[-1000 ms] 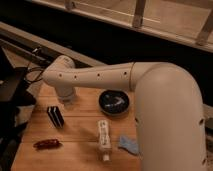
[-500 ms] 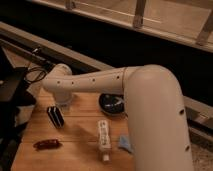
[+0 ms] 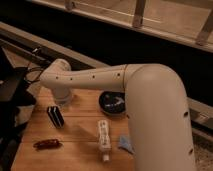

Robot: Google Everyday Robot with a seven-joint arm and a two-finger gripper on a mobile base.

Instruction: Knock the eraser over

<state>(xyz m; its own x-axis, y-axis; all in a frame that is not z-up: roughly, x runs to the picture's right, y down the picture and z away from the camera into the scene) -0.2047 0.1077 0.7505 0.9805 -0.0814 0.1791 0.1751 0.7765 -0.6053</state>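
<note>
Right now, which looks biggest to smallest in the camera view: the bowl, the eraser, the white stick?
1. Bowl
2. White stick, though it lies nearer the camera
3. Eraser
The gripper hangs just behind the eraser.

Dim, warm light falls from above, brightening the pale arm (image 3: 150, 95) and the wooden table (image 3: 80, 145). The upper band of the frame is near black. The gripper (image 3: 62, 101), left of centre, sits in the arm's shadow.
</note>
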